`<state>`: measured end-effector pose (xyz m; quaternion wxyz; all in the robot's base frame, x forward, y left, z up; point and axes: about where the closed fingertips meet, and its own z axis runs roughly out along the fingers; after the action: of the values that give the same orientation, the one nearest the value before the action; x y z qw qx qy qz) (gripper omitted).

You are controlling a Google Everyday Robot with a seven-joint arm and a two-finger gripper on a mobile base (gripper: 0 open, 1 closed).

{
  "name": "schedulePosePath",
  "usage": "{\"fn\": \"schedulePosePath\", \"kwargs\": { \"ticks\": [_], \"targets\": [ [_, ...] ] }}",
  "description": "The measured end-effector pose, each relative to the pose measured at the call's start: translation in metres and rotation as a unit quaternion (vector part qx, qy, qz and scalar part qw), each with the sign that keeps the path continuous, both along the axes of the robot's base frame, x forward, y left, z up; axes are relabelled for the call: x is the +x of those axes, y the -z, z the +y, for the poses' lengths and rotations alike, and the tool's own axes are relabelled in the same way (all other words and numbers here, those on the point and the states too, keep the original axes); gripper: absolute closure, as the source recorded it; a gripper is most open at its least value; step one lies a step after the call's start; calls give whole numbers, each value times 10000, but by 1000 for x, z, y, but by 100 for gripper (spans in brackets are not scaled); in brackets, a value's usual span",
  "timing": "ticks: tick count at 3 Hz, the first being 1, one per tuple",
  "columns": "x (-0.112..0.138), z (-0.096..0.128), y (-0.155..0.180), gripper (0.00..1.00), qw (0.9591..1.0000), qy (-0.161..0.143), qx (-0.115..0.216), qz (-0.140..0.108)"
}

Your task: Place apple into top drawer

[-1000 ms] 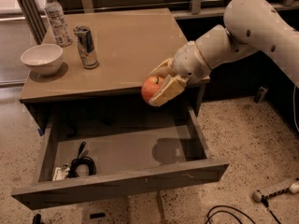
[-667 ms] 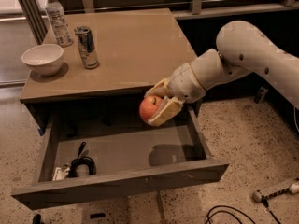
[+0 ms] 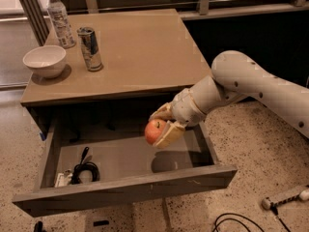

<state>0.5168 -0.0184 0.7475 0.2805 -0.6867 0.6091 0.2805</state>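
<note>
The top drawer (image 3: 125, 186) stands pulled open under the tabletop, its grey-brown floor showing. My gripper (image 3: 161, 127) is shut on the red-orange apple (image 3: 154, 131) and holds it in the air over the right half of the open drawer, a little above its floor. The apple's shadow falls on the drawer floor below. The white arm reaches in from the right.
A coiled black cable (image 3: 84, 170) and a small white item lie in the drawer's left corner. On the tabletop (image 3: 140, 47) stand a white bowl (image 3: 44, 60), a drink can (image 3: 90, 48) and a water bottle (image 3: 60, 18). Cables and a white tool lie on the floor at right.
My gripper has moved down and slightly left with the apple, from level with the table's front edge to inside the mouth of the open drawer.
</note>
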Motion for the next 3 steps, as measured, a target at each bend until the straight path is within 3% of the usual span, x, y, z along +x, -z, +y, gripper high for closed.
{"fn": "schedulePosePath", "kwargs": {
  "ticks": [1, 3],
  "targets": [
    [6, -5, 23, 100, 9998, 108, 49, -156],
    [32, -1, 73, 100, 9967, 196, 360, -698]
  ]
}}
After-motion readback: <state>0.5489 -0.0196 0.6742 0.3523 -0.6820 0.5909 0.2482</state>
